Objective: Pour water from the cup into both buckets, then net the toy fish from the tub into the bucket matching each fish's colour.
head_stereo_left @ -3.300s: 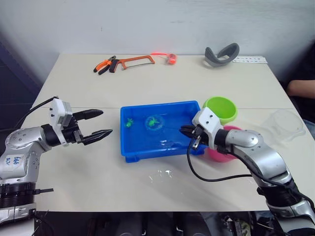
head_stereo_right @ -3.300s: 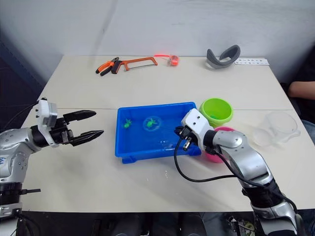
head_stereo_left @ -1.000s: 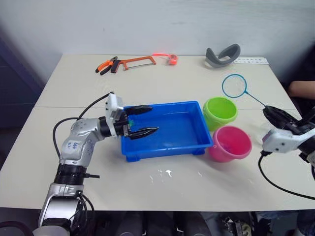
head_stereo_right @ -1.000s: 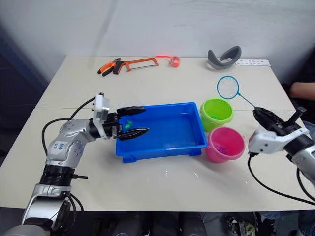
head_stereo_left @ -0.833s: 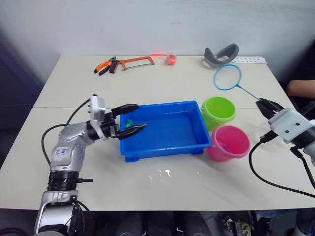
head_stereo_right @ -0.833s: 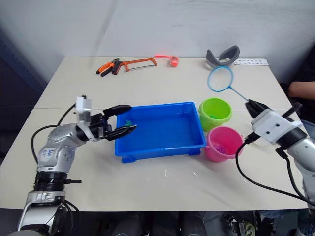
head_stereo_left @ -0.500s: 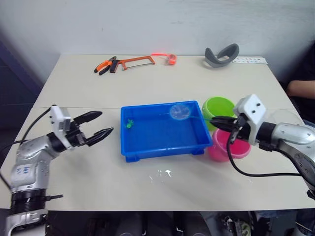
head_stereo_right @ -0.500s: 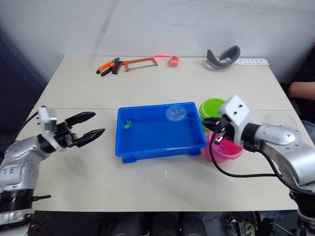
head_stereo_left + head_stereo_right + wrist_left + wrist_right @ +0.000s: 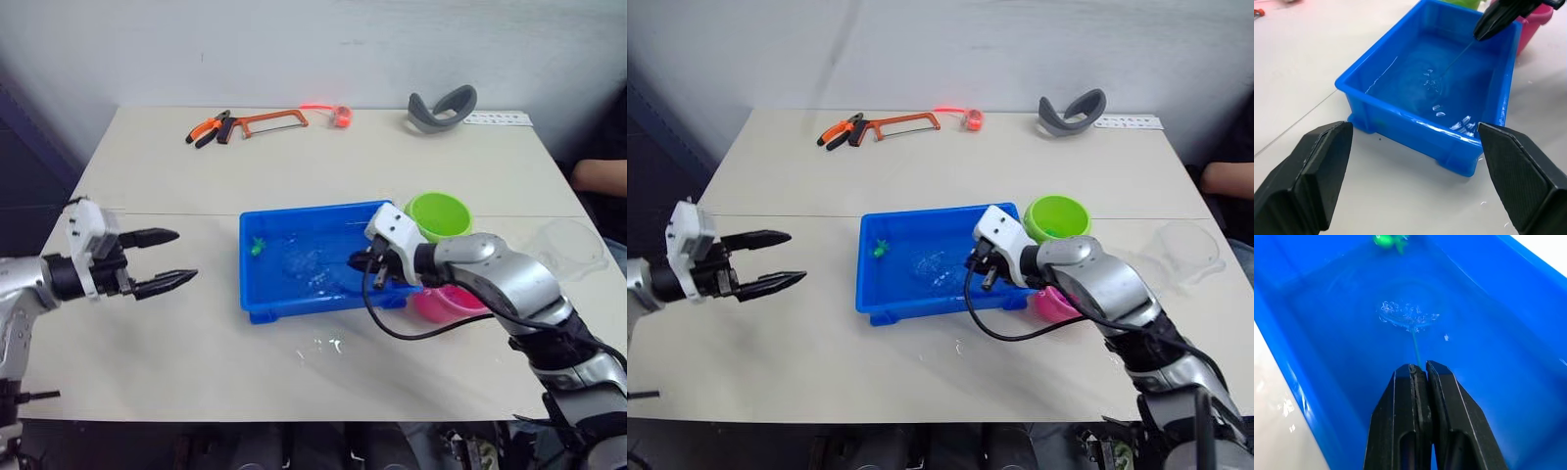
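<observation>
The blue tub (image 9: 265,299) holds rippling water in the middle of the table. A green toy fish (image 9: 258,246) floats near its left wall, also seen as the fish (image 9: 1387,240) in the right wrist view. My right gripper (image 9: 357,263) reaches over the tub's right side, shut on the net's thin handle (image 9: 1414,346). The net's hoop (image 9: 1407,316) lies under the water in mid-tub. The green bucket (image 9: 438,215) and pink bucket (image 9: 443,303) stand right of the tub, the pink one partly behind my arm. The clear cup (image 9: 567,250) sits far right. My left gripper (image 9: 184,256) hangs open left of the tub.
Orange pliers (image 9: 208,129), a hacksaw (image 9: 270,121) and a grey curved object (image 9: 442,106) lie along the far edge. Water drops (image 9: 324,345) spot the table in front of the tub. A person's arm (image 9: 598,174) rests at the right edge.
My right gripper has moved slightly left over the tub and brought the net back into the water mid-tub. My left gripper has drawn back slightly to the left.
</observation>
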Controlling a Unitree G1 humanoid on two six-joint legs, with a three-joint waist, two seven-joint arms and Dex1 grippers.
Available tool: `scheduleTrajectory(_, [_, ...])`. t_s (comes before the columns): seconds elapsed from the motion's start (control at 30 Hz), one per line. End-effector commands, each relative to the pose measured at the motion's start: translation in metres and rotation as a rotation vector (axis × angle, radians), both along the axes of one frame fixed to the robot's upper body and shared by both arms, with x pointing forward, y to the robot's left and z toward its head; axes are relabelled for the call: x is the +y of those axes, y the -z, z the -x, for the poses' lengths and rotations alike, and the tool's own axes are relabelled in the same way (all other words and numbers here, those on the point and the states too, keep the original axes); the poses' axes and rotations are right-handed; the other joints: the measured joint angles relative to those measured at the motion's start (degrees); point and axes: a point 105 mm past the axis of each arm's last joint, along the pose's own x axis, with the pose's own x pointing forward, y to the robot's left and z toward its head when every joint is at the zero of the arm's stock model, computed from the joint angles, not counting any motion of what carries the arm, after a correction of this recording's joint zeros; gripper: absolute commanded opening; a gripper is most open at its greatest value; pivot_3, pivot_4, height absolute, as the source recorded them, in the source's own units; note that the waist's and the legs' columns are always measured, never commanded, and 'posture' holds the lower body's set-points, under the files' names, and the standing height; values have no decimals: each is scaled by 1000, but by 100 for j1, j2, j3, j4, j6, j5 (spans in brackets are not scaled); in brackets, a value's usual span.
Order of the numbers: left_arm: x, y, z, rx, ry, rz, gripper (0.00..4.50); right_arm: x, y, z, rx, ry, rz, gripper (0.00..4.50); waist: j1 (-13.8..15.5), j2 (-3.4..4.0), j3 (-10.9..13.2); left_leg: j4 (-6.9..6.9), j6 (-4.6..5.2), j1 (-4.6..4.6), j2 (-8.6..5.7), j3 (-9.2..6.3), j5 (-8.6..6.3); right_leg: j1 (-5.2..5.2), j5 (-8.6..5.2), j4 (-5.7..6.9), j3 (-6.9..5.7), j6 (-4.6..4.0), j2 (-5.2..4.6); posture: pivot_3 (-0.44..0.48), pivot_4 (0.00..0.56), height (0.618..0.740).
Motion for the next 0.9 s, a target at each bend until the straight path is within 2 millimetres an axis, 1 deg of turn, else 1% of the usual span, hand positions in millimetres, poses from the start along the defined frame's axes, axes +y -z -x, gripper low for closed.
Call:
scheduleTrajectory(0.03, [-1, -16, -7, 5, 25, -66, 4423, 10, -3, -3, -27, -35, 1, 0, 2, -1, 0, 4, 3, -19, -4, 5, 3, -20, 0, 11, 1, 0, -1, 0, 150, 740])
scheduleTrajectory(0.13, [-1, -24, -14, 16, 60, -126, 4423, 19, 1, -3, -19, -55, -3, 0, -6, -2, -1, 2, 6, -29, -7, 27, 11, -35, 0, 13, -33, 3, 29, 0, 150, 740])
scheduleTrajectory(0.3, [0, -28, -21, 48, 117, -212, 4423, 33, 3, -4, -13, -67, -28, 0, -21, -3, -1, 3, 7, -29, -1, 45, 13, -44, -1, 19, -32, 5, 44, 0, 150, 740])
scheduleTrajectory(0.5, [-9, -40, -35, 49, 176, -254, 4423, 47, 7, -5, -17, -75, -55, 0, -14, -4, -1, 8, -1, -32, 8, 50, 17, -50, -1, 23, -12, 5, 67, 0, 150, 740])
scheduleTrajectory(0.63, [-17, -45, -45, 44, 204, -282, 4423, 57, 5, -5, -34, -92, -97, 0, -14, -5, -1, 8, -1, -31, 8, 50, 17, -51, -1, 25, -9, 5, 69, 0, 150, 740])
scheduleTrajectory(0.9, [-22, -35, -55, 37, 221, -286, 4423, 69, -2, -8, -67, -91, -205, 0, -170, -5, -1, 9, -3, -31, 17, 52, 18, -55, -1, 28, -5, 4, 77, 0, 150, 740])
